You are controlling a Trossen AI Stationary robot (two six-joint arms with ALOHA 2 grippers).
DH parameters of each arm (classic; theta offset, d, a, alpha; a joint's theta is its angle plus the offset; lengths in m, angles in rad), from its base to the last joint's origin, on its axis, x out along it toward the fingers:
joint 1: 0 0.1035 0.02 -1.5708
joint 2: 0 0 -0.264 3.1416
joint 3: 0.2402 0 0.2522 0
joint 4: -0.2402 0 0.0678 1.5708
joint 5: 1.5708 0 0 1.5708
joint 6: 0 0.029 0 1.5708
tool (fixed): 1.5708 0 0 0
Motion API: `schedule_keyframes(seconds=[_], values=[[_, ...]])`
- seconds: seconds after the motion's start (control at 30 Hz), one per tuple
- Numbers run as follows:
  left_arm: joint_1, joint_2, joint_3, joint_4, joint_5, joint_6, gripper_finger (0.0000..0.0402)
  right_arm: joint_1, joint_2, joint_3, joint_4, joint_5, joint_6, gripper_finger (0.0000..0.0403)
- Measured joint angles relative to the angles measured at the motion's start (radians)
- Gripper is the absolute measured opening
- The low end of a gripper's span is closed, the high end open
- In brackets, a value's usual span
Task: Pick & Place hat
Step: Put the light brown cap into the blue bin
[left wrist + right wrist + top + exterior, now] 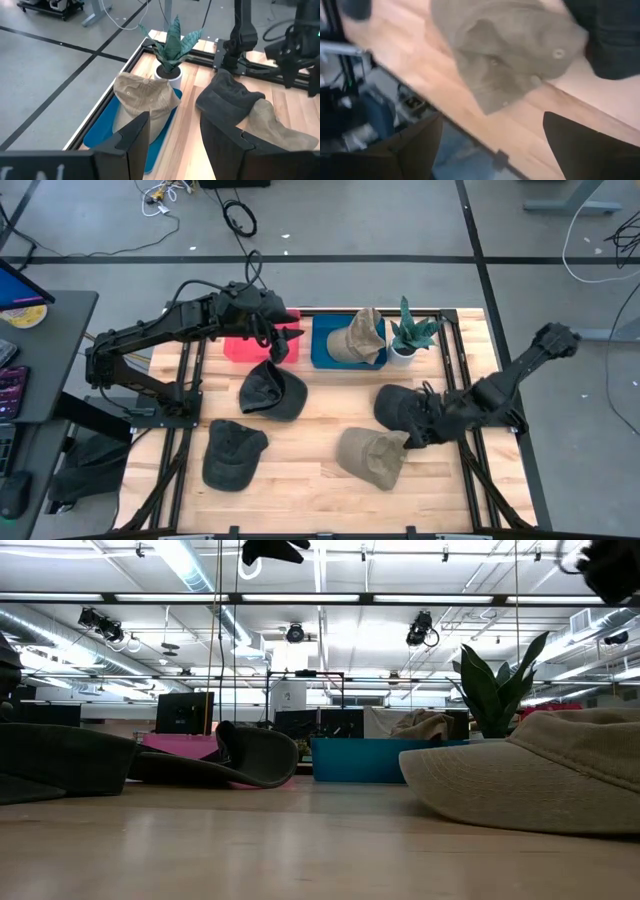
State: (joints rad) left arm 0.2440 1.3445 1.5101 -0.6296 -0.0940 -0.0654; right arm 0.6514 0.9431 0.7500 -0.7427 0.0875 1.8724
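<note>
Currently, the scene reads as follows.

Worktop (310,480): light wooden surface carrying several hats, two trays and a potted plant.

Left gripper (281,340): raised over the far side of the worktop, above the pink tray (240,348); fingers spread apart and empty, as the left wrist view shows.

Right gripper (415,435): low over the near right part of the worktop, between the black hat (397,406) and the tan hat (372,456); fingers spread wide, nothing between them in the right wrist view.

Tan hat: lies flat on the worktop just beside the right gripper, on its near-left side; in the right wrist view it sits ahead of the open fingers, not between them.

Black hat: on the worktop, partly under the right arm, touching the tan hat's edge.

Khaki hat (358,337): rests in the blue tray (325,345), next to the potted plant (412,335).

Dark hat, centre (272,390): on the worktop, just in front of the pink tray, near the left gripper.

Dark hat, near left (232,453): on the worktop, well apart from both grippers.
</note>
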Motion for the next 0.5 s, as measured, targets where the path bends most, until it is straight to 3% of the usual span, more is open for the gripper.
schedule_keyframes(seconds=[0.17, 0.5], values=[[0.000, 0.000, 0.000, 0.026, 0.000, 0.021, 0.0179, 0.149, 0.059, -0.062, 0.099, 0.178, 0.201, 0.0340], [0.000, 0.000, 0.000, 0.037, 0.000, 0.082, 0.0179, 0.207, 0.278, -0.072, 0.127, 0.195, 0.276, 0.0317]])
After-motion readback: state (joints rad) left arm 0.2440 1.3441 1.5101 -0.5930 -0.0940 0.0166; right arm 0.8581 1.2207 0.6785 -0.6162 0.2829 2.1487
